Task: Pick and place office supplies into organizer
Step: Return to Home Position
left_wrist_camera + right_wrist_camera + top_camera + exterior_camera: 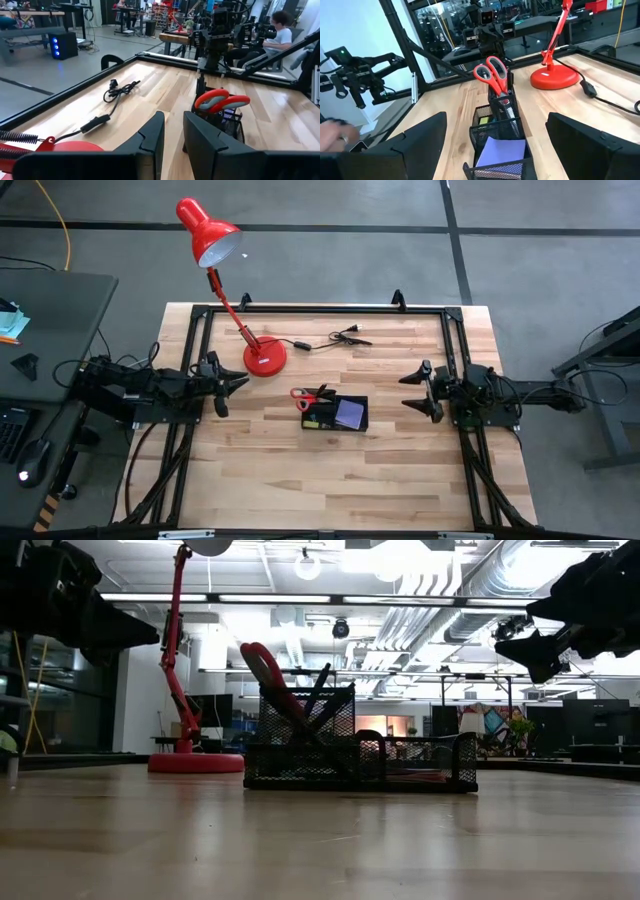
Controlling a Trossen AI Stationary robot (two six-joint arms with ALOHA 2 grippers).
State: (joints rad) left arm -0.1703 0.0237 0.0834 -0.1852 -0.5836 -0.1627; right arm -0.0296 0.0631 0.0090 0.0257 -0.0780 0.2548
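Right gripper [496,120] is seen widely spread, left gripper [173,122] narrowly parted, both well clear of the mid-table organizer [366,413] holding scissors [312,393] and purple pad [349,413]; homing is judged underway, only settling at rest being required

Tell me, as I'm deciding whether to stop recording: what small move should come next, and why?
Probably just park both arms at home, with no further pick. The left gripper and right gripper hang open and empty at the sides of the table, and the scissors and purple pad sit in the organizer.
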